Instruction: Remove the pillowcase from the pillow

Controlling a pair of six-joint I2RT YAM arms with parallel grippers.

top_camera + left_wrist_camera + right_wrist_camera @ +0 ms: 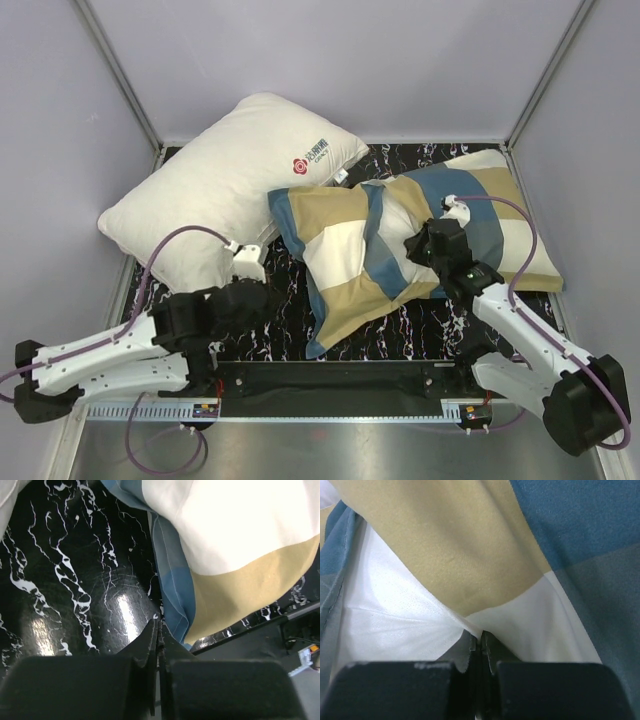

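Your right gripper (421,246) sits down on the middle of the pillowcase (350,250), which lies plump and rumpled across the black marbled table (400,330) in big teal, tan and cream checks. The pillow itself lies bare in plain sight. Your left gripper (262,294) is well above the table, just beside the pillowcase's left edge. The white pillow with a red logo (230,180) lies behind it, its corner tucked under the checked cover.

From the left wrist you see the fingers (150,645) pressed flat together with nothing between them. Bare marble lies beneath, and the cover's teal hem runs just to their right.

From the right wrist you get what the overhead view cannot show. The jaws are pinched tight on a fold of cream fabric, creases fanning out from the tips, with tan and teal checks above.
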